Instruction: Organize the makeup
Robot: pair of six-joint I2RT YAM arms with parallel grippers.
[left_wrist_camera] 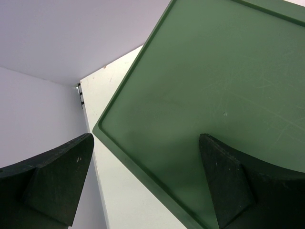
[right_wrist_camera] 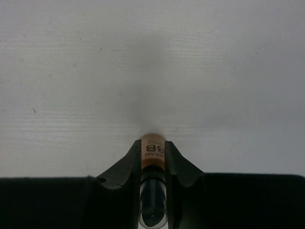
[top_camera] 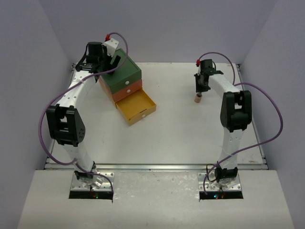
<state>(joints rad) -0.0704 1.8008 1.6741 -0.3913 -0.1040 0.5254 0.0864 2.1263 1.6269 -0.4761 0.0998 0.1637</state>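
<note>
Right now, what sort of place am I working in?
Likely a lab test cell, not a home: a white table boxed in by plain walls, with a drawer chest and a makeup tube as props.

drawer chest (top_camera: 125, 81): blocked the far-left corner of the table (top_camera: 181, 138).
yellow drawer (top_camera: 138, 108): stood open from the chest's base toward the near right, barring low passage along that face.
above the chest: taken by the left gripper (top_camera: 106, 63), jaws wide apart, one finger (left_wrist_camera: 228, 186) over the green top.
right of the chest: open white surface as far as the tube (top_camera: 198, 98).
well right of the chest: tube upright, pinched by the right gripper (top_camera: 199, 90).
near side of the chest: open surface, bordered by the left arm (top_camera: 66, 125).
</note>
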